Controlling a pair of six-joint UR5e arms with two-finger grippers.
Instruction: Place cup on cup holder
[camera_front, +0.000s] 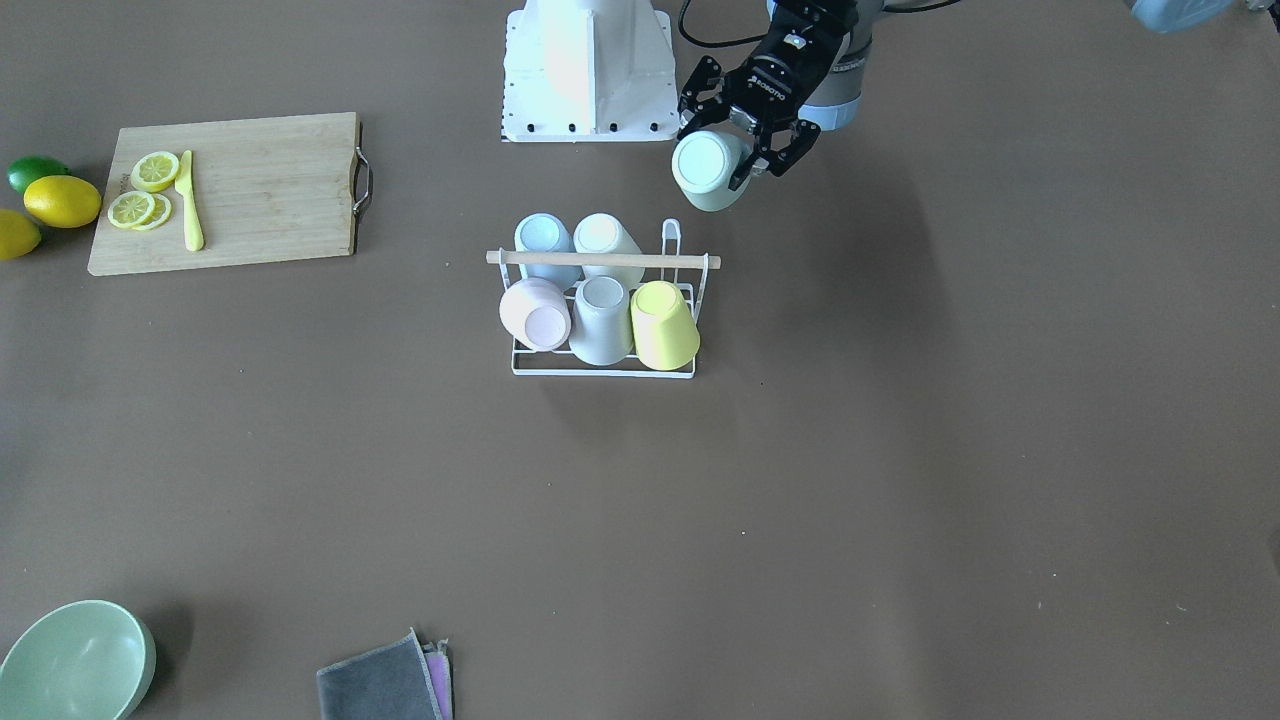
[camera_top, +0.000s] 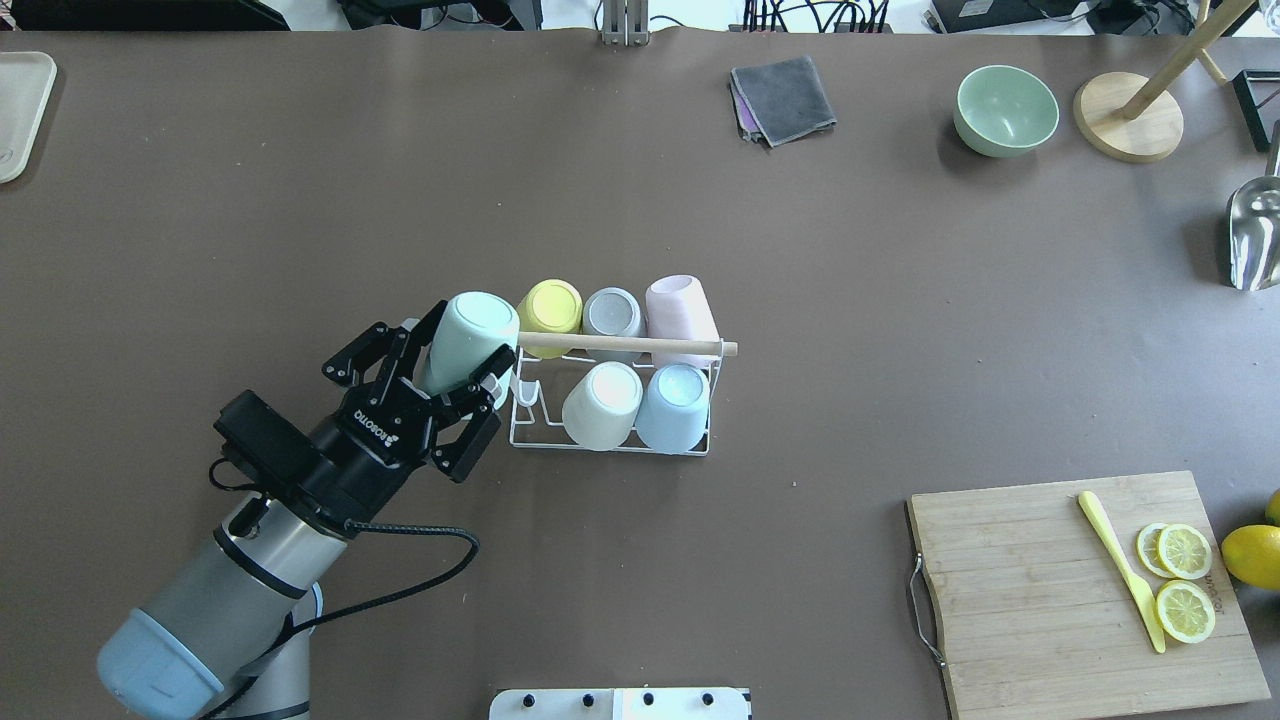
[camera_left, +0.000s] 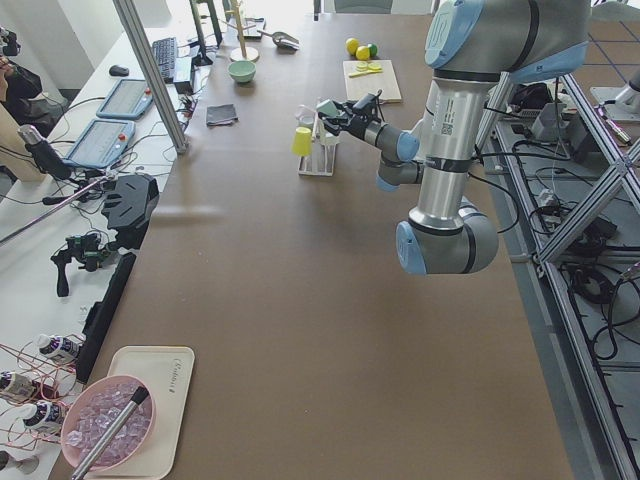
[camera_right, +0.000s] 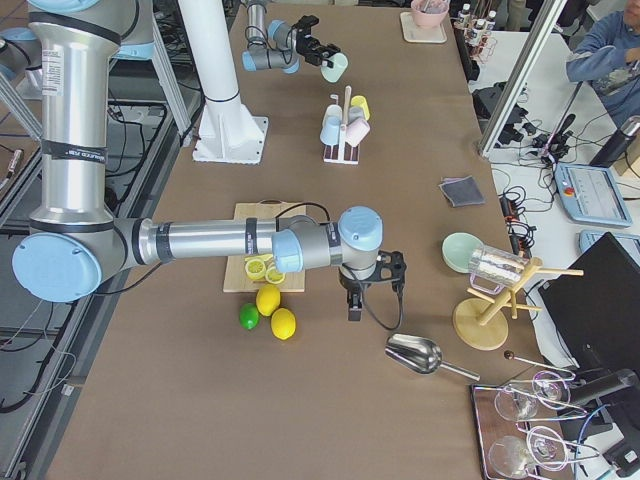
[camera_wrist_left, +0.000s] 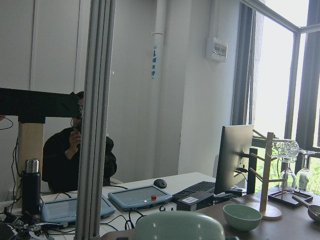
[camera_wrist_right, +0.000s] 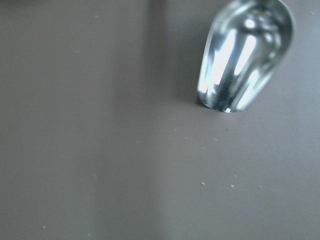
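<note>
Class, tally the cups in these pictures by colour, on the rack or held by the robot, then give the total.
Yellow cup: 1
Grey cup: 1
Pink cup: 1
White cup: 1
Blue cup: 1
Mint green cup, held in the left tool: 1
Total: 6

Pale wall, tall daylit window, grey metal post, white desk, dark monitor, perhaps switched off

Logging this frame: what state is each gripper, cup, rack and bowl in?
Cup holder: upright, five prongs taken, one bare.
Left gripper: shut on the mint cup.
Mint cup: held aloft, tilted, bottom up, beside the holder's end.
Right gripper: empty, cannot tell whether open or shut.
Green bowl: upright, empty.
</note>
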